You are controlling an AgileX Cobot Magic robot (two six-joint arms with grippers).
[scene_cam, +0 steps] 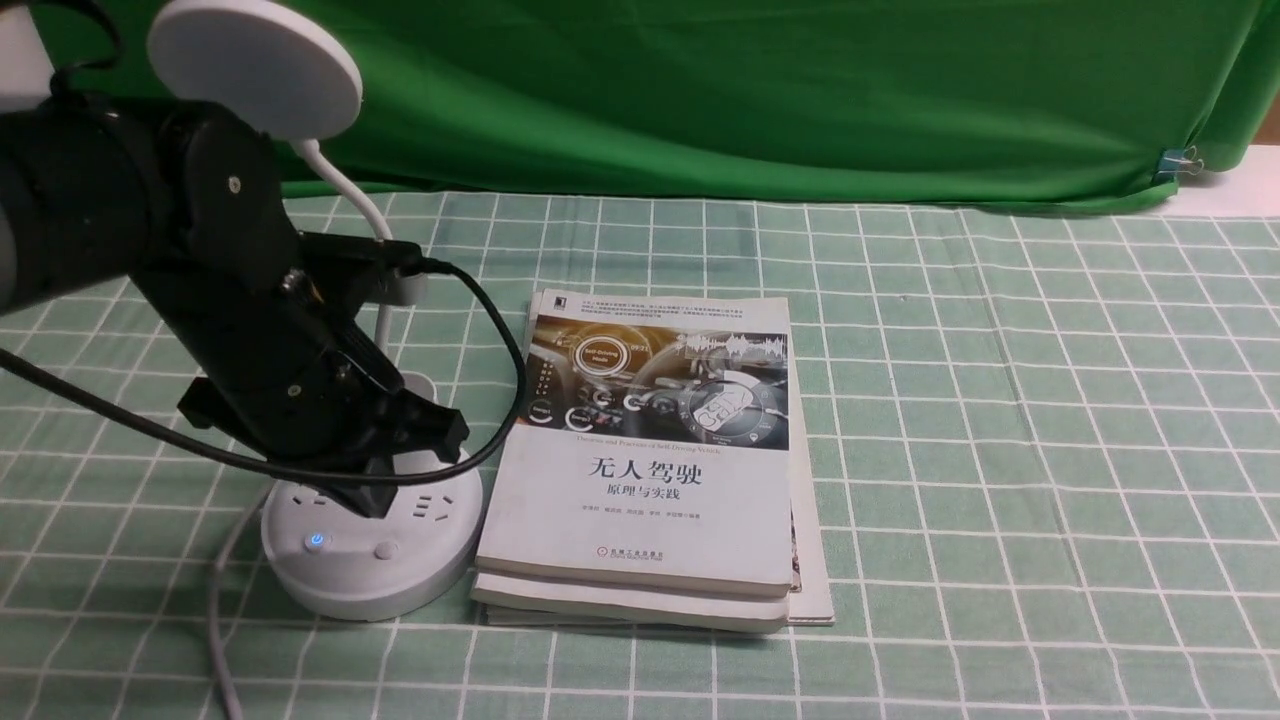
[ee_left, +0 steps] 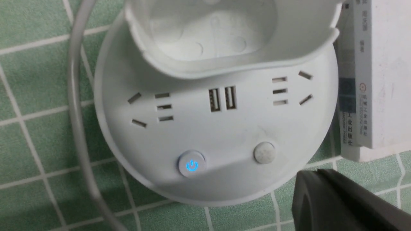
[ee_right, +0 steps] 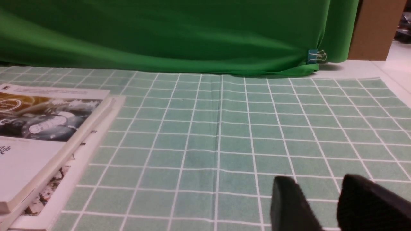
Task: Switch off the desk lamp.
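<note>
The white desk lamp stands at the near left: disc head, thin neck, round base with sockets. On the base a button with a blue lit power sign sits beside a plain round button. My left gripper is shut and empty, its tip just above the base behind the buttons. In the left wrist view the base, lit button, plain button and cup holder show; the shut gripper is beside the base rim. My right gripper is open over bare cloth.
A stack of books lies right beside the lamp base, also in the right wrist view. The lamp's white cable runs off the near left. A green backdrop closes the far side of the checked cloth.
</note>
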